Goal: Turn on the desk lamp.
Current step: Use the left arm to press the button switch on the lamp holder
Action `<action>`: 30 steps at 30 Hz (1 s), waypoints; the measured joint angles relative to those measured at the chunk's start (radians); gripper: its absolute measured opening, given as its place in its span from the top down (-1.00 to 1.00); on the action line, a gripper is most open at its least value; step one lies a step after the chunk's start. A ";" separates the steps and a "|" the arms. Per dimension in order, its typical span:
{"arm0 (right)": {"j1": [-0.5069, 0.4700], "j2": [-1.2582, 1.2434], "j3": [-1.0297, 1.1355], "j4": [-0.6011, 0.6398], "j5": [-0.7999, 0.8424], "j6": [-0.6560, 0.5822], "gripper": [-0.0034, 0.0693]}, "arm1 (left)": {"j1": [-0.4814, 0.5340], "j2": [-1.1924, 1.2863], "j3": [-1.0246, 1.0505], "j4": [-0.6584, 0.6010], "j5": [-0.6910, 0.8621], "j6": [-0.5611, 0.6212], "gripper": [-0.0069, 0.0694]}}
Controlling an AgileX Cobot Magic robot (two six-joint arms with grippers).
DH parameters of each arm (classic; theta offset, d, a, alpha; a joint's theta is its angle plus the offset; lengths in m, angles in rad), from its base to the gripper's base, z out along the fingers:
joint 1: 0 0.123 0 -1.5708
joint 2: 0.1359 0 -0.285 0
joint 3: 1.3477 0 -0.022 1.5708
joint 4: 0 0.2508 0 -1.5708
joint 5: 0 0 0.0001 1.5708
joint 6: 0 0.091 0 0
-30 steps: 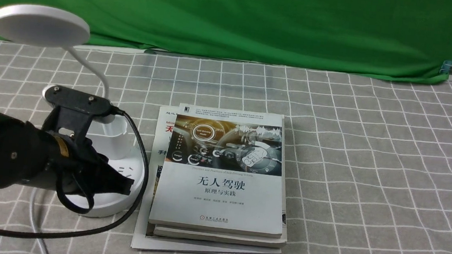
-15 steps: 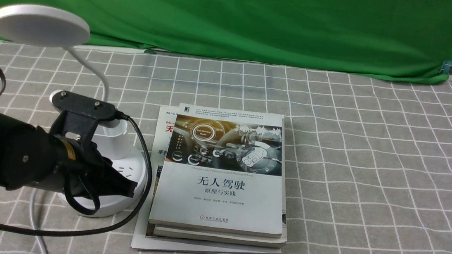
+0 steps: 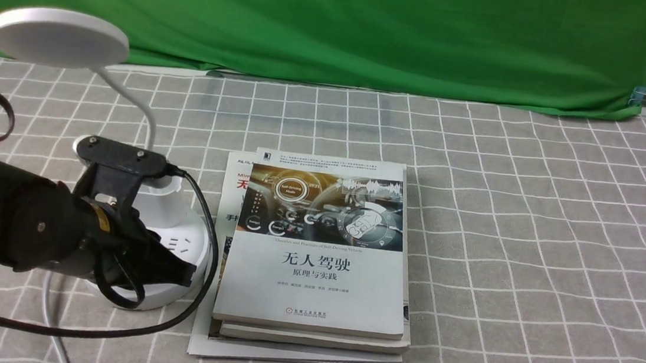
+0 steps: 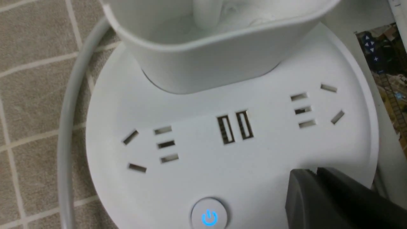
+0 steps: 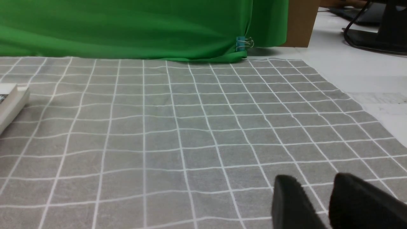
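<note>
The desk lamp (image 3: 163, 207) stands near the left edge of the surface. Its flat round head (image 3: 58, 37) sits high on a thin neck. Its round base (image 4: 190, 178) rests on the checked cloth, and a white cord (image 3: 53, 309) runs off toward the front edge.

The lamp looks like hard, smooth plastic, so it is likely light. The neck looks bendy, so a bump would make the head wobble. The base is wide and should stay put under a push straight down. A push from the side could slide it on the cloth.

Nothing needs to be grabbed here. The spot to touch is a button on the base. One round button (image 4: 209, 216) shows, with a blue mark on it.

The left claw (image 4: 316, 173) hangs just over the base, a bit to one side of that button. Its two fingers are pressed together and it holds nothing. A closed tip like that is good for a gentle poke.

A pile of books (image 3: 317, 246) lies just beside the base, in the middle of the surface.

The right claw (image 5: 314, 183) is low over bare cloth, far from the lamp. Its fingers are a little apart and it holds nothing.
</note>
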 joint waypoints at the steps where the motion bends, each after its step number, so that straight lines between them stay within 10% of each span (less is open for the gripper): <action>1: 0.000 0.000 0.000 0.000 0.000 0.000 0.23 | 0.000 0.005 -0.003 0.000 -0.001 0.000 0.78; 30: 0.000 0.000 0.000 0.000 0.000 0.000 0.23 | 0.000 -0.006 -0.007 -0.001 -0.038 0.000 0.78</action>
